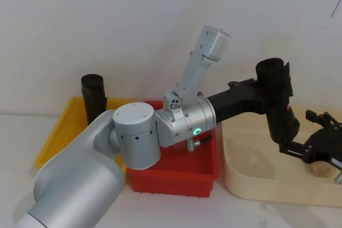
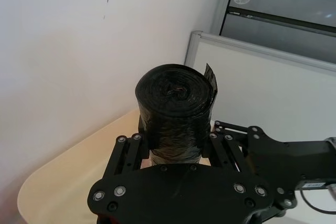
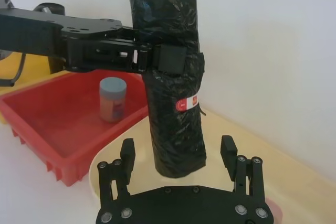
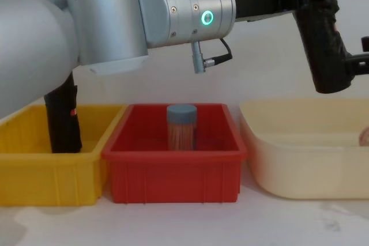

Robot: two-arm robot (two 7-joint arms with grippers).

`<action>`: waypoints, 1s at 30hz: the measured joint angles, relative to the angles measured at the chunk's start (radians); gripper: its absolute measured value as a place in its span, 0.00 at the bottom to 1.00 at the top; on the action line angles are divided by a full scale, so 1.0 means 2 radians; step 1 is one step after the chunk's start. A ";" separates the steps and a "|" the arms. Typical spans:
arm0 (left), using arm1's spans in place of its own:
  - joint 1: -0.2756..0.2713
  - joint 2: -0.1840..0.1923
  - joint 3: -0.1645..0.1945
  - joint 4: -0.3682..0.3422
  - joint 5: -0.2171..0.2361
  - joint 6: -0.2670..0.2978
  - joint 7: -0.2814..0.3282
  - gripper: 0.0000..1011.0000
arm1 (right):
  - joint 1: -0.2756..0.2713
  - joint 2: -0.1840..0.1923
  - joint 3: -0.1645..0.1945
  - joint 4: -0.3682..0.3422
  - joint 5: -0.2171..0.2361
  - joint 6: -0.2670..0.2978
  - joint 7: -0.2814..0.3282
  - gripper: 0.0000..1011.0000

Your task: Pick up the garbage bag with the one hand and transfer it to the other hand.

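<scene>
Bag (image 1: 276, 97) at right of frame, clamped high by left gripper (image 1: 267, 95), looks light, soft, slippery; right gripper (image 3: 178, 156), open, should take its lower end.

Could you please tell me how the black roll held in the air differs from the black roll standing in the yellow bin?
The held roll hangs above the cream tub, clamped in the left gripper's jaws; the binned roll rests untouched in the yellow bin. The held roll tilts; the binned roll stands nearly upright. Both are black wrinkled plastic with a small red mark.
</scene>
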 joint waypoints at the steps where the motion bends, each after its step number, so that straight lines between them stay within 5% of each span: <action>1: 0.000 0.000 0.000 0.000 0.000 0.000 0.000 0.49 | 0.000 0.000 0.000 0.000 0.000 0.000 0.000 0.99; 17: 0.000 0.000 0.000 0.000 0.000 0.000 0.000 0.49 | 0.041 -0.030 -0.032 0.034 -0.027 -0.004 -0.006 0.99; 30: 0.000 0.000 0.000 0.000 0.000 0.000 0.000 0.49 | 0.052 -0.039 -0.040 0.043 -0.034 -0.005 -0.007 0.68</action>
